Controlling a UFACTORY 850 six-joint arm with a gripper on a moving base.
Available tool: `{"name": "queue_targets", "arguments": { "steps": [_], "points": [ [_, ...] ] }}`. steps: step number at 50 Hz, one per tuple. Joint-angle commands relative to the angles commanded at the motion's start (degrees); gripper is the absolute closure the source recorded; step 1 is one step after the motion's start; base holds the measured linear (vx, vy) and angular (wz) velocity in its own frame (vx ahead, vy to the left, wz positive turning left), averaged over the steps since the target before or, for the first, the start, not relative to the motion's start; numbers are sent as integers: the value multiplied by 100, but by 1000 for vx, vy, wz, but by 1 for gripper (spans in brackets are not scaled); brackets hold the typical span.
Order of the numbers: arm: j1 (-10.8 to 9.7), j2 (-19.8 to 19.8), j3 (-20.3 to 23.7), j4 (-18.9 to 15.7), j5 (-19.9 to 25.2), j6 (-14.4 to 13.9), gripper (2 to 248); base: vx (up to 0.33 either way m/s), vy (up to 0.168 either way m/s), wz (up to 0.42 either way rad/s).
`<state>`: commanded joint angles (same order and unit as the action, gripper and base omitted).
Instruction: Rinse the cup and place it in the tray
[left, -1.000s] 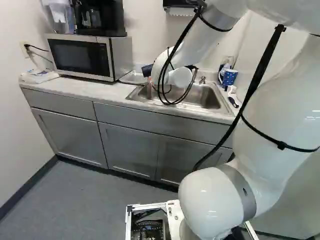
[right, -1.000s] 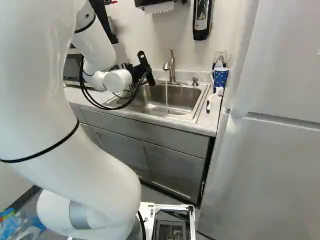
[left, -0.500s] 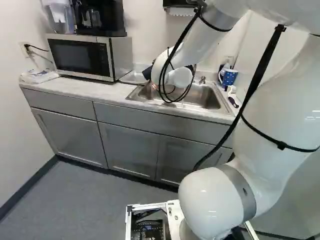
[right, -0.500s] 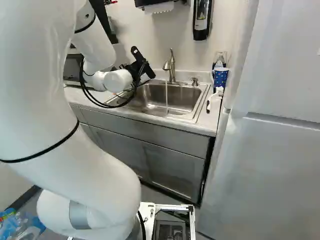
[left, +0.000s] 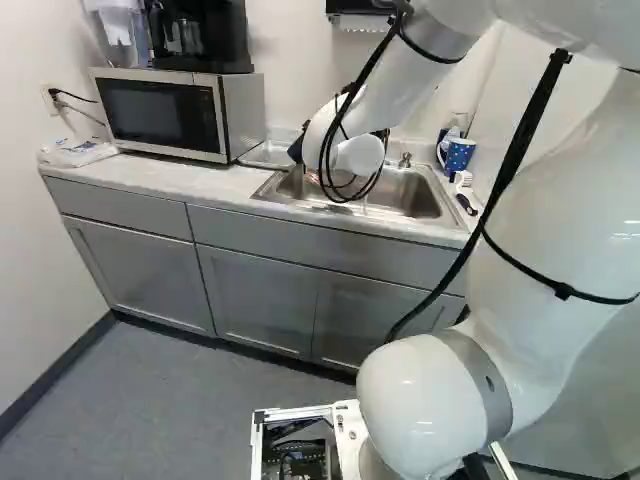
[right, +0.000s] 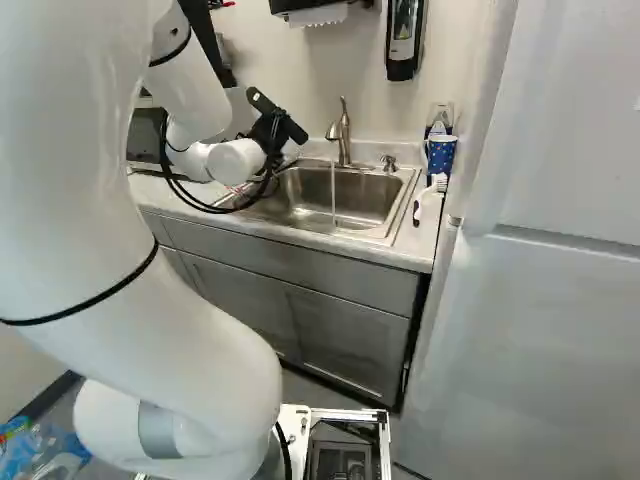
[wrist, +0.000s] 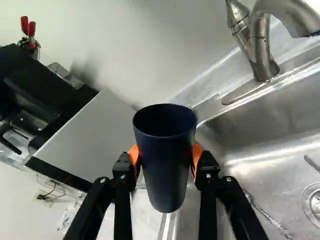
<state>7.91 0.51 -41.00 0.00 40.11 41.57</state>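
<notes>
In the right base view my gripper (right: 272, 130) is above the left part of the sink (right: 385, 232), partly behind its cables. Seen from the wrist, the gripper (wrist: 166, 159) is shut on a dark blue cup (wrist: 167, 182), one orange pad against each side. The cup's round opening shows, and its inside is dark. Water (right: 333, 190) runs from the faucet (right: 341, 130) into the basin, to the right of the gripper. A pale, tray-like surface (left: 268, 153) lies between microwave and sink, partly hidden by the arm.
The microwave (left: 165, 112), with a coffee maker (left: 200, 38) on top, stands left of the sink. Right of the sink are a blue patterned mug (right: 441, 153) and a brush (right: 430, 196). A soap dispenser (right: 404, 40) hangs on the wall. A tall white cabinet (right: 540, 300) rises at the right.
The gripper has turned about the wrist above the sink's left side, the held cup turning with it. The rest of the arm has barely shifted; the base has stayed put.
</notes>
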Motion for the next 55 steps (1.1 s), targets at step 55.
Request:
{"name": "queue_targets", "arguments": {
  "steps": [55],
  "points": [
    [0, 0, 0, 0, 0, -3315, 129, 0, 0, 0]
  ]
}}
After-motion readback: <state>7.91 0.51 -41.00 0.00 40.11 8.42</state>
